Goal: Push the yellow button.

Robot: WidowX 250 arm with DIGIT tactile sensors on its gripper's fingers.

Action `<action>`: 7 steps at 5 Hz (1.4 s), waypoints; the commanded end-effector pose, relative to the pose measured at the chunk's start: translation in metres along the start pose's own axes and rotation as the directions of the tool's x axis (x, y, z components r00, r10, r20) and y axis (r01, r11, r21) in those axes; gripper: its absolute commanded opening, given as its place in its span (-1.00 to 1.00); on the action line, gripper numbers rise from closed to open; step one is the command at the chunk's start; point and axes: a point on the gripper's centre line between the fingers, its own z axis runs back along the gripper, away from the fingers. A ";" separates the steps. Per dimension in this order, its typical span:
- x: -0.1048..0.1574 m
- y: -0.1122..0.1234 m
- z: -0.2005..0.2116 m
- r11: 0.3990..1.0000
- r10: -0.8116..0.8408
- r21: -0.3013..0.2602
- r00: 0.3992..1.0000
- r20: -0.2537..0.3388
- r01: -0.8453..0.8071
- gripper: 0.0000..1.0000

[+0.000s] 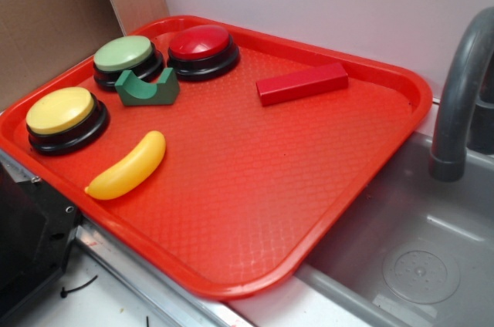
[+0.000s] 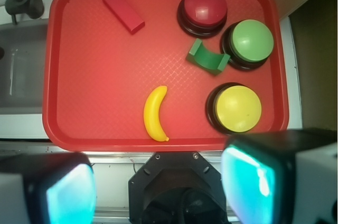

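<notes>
The yellow button, a pale yellow dome on a black round base, sits at the left end of the red tray. My gripper shows only in the wrist view, high above the tray's near edge, well short of the button. Its two fingers stand wide apart with cyan pads and nothing between them. The gripper does not appear in the exterior view.
On the tray also lie a light green button, a red button, a green arch block, a yellow toy banana and a red bar block. A grey sink and faucet lie to the right.
</notes>
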 end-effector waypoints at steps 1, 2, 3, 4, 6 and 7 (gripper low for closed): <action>0.000 0.000 0.000 1.000 0.000 0.000 1.000 0.000 0.000 1.00; 0.045 0.047 -0.047 0.992 0.126 0.040 0.990 -0.059 -0.124 1.00; 0.058 0.081 -0.073 0.984 0.144 0.110 0.989 -0.039 -0.139 1.00; 0.047 0.114 -0.107 0.980 0.173 0.112 0.982 -0.069 -0.165 1.00; 0.024 0.139 -0.155 0.982 0.155 0.123 0.981 -0.120 -0.141 1.00; 0.028 0.131 -0.172 0.990 0.090 0.118 0.987 -0.131 -0.075 1.00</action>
